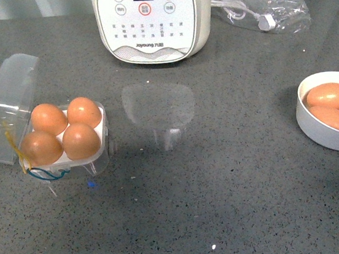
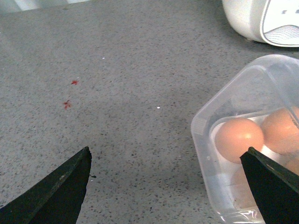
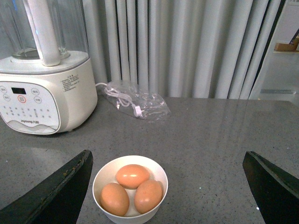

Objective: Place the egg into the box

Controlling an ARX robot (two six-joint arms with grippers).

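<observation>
Eggs (image 1: 81, 141) fill the box (image 1: 9, 103), both hands wide

Four orange-brown eggs sit in the box, one in each cell of its white tray. The clear lid stands open, tilted back on the left side of the box. Yellow and blue bands (image 1: 25, 158) hang at the box's front left corner. The box rests on the grey speckled tabletop (image 1: 226, 188).

The left hand (image 2: 168, 151) hangs low over bare tabletop just beside the box, fingers spread wide with nothing between them. One dark finger overlaps the clear plastic in the left wrist view.

Well apart from the box, to its right, a round white bowl (image 1: 318, 130) holds three more brown eggs. The right hand (image 3: 168, 153) hovers near that bowl, on the side away from the box, also spread wide and empty.

Behind the box and to its right stands a white kitchen appliance (image 1: 150, 18) with a button panel. Further right of the box lies a clear bag (image 1: 260, 7) holding a white cable.
</observation>
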